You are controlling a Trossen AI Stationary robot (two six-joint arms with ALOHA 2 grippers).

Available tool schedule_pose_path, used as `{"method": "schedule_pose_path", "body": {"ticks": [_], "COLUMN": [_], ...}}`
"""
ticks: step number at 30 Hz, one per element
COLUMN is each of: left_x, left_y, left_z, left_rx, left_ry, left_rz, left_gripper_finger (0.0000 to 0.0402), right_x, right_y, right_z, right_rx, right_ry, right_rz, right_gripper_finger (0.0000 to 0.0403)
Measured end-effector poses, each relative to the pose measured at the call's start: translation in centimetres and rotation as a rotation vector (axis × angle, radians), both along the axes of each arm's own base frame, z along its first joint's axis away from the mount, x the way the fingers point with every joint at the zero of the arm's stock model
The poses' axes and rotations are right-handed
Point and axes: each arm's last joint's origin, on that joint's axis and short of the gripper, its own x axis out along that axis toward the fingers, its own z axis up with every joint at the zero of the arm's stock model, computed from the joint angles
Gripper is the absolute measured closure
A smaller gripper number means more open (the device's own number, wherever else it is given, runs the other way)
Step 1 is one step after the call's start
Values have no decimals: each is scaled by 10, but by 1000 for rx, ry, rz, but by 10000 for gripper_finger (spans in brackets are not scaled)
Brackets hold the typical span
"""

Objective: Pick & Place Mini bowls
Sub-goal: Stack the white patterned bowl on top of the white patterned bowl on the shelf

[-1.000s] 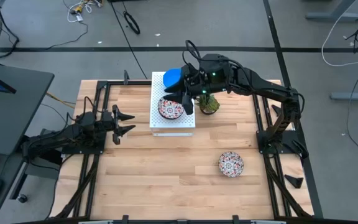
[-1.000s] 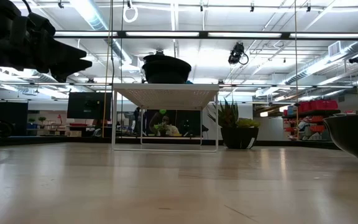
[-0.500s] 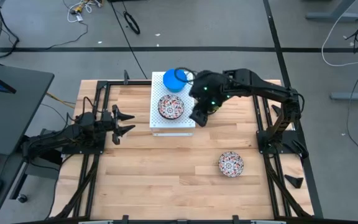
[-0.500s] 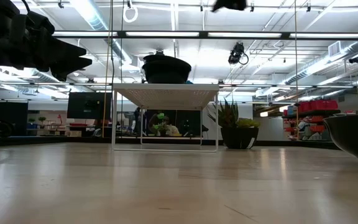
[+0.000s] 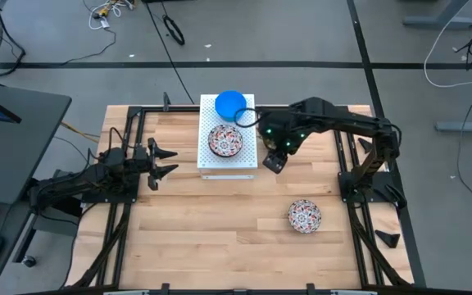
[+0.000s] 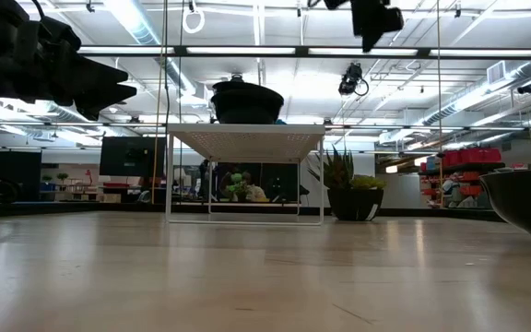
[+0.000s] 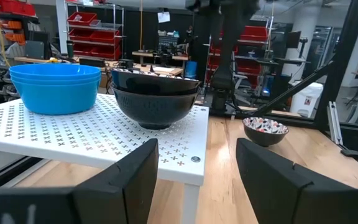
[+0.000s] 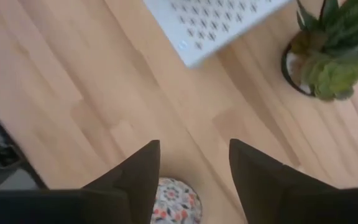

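Note:
A stack of plain blue mini bowls (image 5: pixel 230 104) stands on the far end of the white perforated box (image 5: pixel 248 164). Just nearer on the box sit patterned bowls (image 5: pixel 225 141), dark on the outside and stacked (image 7: pixel 157 96). One more patterned bowl (image 5: pixel 304 216) rests on the table near the right side. My right gripper (image 5: pixel 274 164) hangs open in the air beside the box's right edge, pointing down, with that lone bowl (image 8: pixel 176 199) showing far below between its fingers. My left gripper (image 5: pixel 166 161) waits open, left of the box.
A small green potted plant (image 8: pixel 325 62) stands right of the box, mostly under my right arm in the high view. The black frame rails (image 5: pixel 359 176) run along the table's sides. Bare wood lies in front of the box and around the lone bowl.
My right gripper has drawn away from the blue bowls at the box's far end, swinging toward the table's right and near side until it is just past the plant. The blue bowls stay on the box.

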Motion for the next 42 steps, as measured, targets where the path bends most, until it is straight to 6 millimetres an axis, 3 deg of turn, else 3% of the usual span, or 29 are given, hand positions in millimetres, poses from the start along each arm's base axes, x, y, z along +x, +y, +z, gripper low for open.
{"method": "schedule_pose_path", "body": {"ticks": [6,13,27,33,42], "left_x": [0,0,0,0,0], "left_y": [0,0,0,0,0], "left_z": [0,0,0,0,0], "left_rx": [0,0,0,0,0], "left_ry": [-1,-1,-1,-1,-1], "left_rz": [0,0,0,0,0], "left_gripper_finger": [181,181,181,181,181], "right_x": [-6,-51,-122,-125,-117], "right_y": [4,4,17,29,59], "right_z": [-40,-75,-120,-138,-165], "right_rx": [6,24,63,97,155], "right_ry": [161,291,295,296,193], "right_rz": [83,2,-330,-397,-349], "right_gripper_finger": [222,225,225,225,225]}}
